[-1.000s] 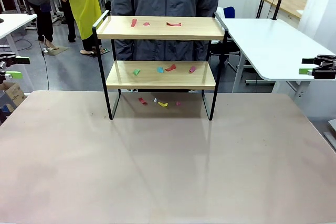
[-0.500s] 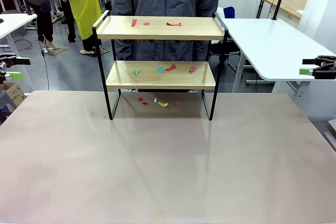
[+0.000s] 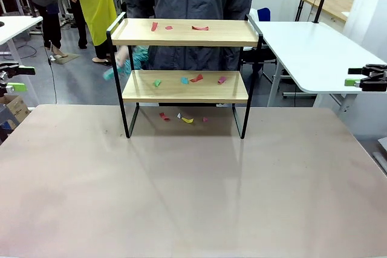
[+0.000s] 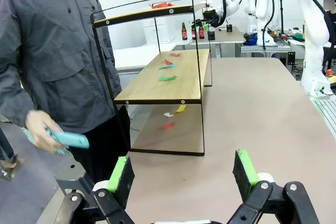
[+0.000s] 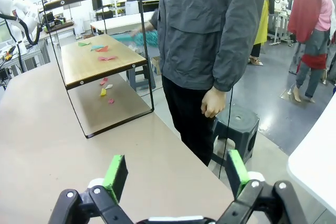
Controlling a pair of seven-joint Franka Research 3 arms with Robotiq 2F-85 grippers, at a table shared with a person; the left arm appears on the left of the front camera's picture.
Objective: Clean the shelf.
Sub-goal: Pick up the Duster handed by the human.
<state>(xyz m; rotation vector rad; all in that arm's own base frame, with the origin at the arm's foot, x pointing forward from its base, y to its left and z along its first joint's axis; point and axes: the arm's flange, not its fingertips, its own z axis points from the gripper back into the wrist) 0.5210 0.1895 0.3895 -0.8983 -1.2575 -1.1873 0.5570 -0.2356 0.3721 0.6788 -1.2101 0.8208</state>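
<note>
The shelf (image 3: 181,92) stands at the table's far side, two wooden boards in a black frame. Small coloured paper scraps (image 3: 200,28) lie on its top board, on the lower board (image 3: 196,78) and on the table underneath (image 3: 186,119). A person behind it holds a teal cleaning tool (image 3: 126,61) by the shelf's left post. My left gripper (image 3: 18,78) hangs open off the table's left side, my right gripper (image 3: 357,77) open off the right side, both far from the shelf. The left wrist view has the shelf (image 4: 178,85), the teal tool (image 4: 65,139) and my open left gripper (image 4: 182,174). My right gripper (image 5: 176,174) is open too, facing the shelf (image 5: 92,64).
The tan table (image 3: 193,197) is bare in front of the shelf. A white table (image 3: 314,52) stands at the right behind, and a dark stool (image 5: 236,124) is beside the person's legs. Other people stand in the background.
The person's hand with the teal tool has come into view at the shelf's left side. Both arms stay still.
</note>
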